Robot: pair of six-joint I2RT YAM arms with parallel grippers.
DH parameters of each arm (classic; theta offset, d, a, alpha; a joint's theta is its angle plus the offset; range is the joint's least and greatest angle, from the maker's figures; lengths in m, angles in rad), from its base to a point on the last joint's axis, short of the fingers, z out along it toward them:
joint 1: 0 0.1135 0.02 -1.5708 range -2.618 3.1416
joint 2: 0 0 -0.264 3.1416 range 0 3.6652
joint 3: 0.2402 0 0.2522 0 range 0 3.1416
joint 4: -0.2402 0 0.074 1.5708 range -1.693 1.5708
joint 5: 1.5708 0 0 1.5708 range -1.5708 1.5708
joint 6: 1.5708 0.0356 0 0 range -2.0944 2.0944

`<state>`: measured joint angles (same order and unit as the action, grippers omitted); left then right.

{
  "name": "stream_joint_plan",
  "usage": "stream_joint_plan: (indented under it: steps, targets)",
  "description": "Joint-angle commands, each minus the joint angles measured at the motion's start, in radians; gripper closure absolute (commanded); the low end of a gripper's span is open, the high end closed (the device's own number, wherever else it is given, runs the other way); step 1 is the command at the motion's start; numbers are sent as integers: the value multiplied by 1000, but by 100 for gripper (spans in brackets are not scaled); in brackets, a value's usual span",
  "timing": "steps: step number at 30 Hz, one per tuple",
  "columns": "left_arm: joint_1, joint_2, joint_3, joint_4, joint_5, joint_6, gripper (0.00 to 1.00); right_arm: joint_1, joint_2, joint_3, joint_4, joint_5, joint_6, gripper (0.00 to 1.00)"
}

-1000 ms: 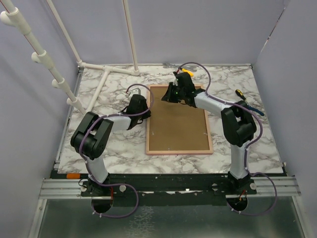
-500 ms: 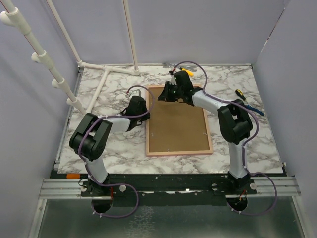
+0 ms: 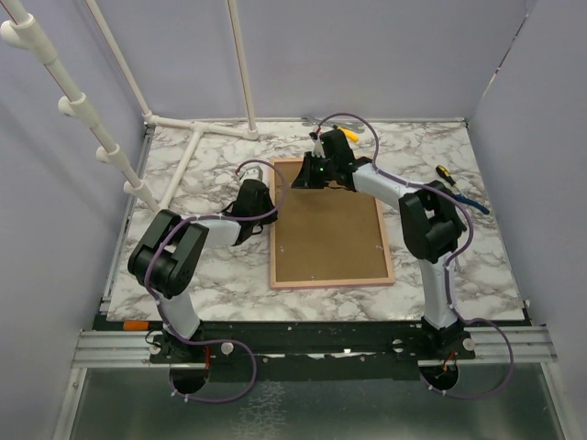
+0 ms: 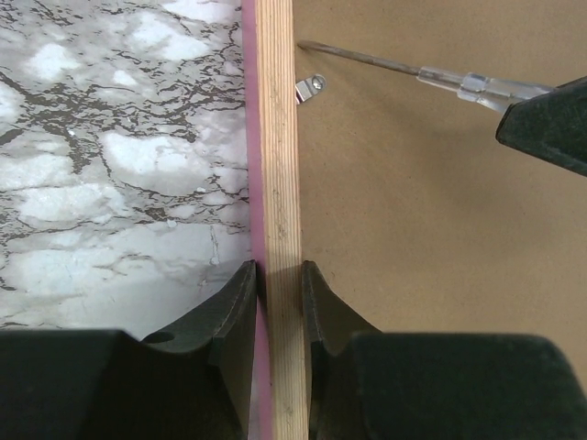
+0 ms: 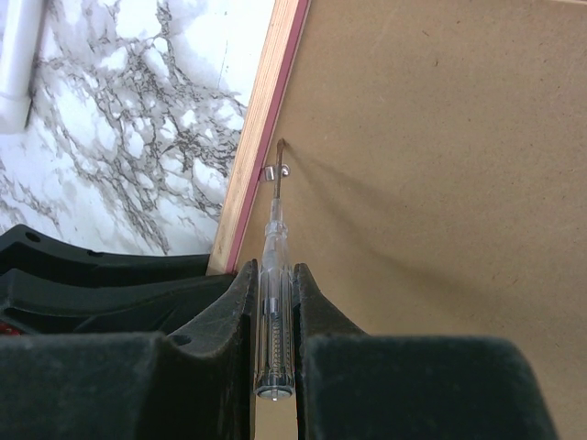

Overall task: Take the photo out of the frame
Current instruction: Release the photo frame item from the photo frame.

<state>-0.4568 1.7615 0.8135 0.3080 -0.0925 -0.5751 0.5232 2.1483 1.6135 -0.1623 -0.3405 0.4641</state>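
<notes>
My right gripper (image 5: 273,280) is clamped narrow on a clear-handled screwdriver (image 5: 276,229). The handle sits between the fingers and the shaft points straight out ahead. The blade tip is at a small metal clip (image 5: 275,170) on the frame (image 3: 330,229), touching it or just over it, can't tell which. That clip sits just inside the frame's left rail near the far corner.

My left gripper (image 4: 280,275) is pinched on that same left rail, one finger on the outer pink side and one on the inner side over the brown back. From the left wrist view the clip (image 4: 310,87) is further up the rail, with the screwdriver (image 4: 440,75) coming in from the right.

The frame lies flat on the marble table (image 3: 202,275), back side up, long side running away from my bases and roughly centred between my arms. The photo is not visible in any view, only brown fibreboard. A white pipe (image 5: 18,55) lies on the table off to the left, well apart from the frame.
</notes>
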Motion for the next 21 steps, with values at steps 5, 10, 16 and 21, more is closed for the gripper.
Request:
stream_joint_plan:
  steps: [5,10,16,21]
  targets:
    - [0,1,-34,-6,27,31,81,-2,27,41,-122,-71,-56,99]
    - [0,4,-28,-6,30,24,81,-2,26,40,-141,-80,-78,99]
    - [0,3,-29,-5,27,23,82,-2,28,34,-154,-96,-102,99]
    - [0,4,-28,-5,26,24,82,-2,21,34,-171,-97,-115,99]
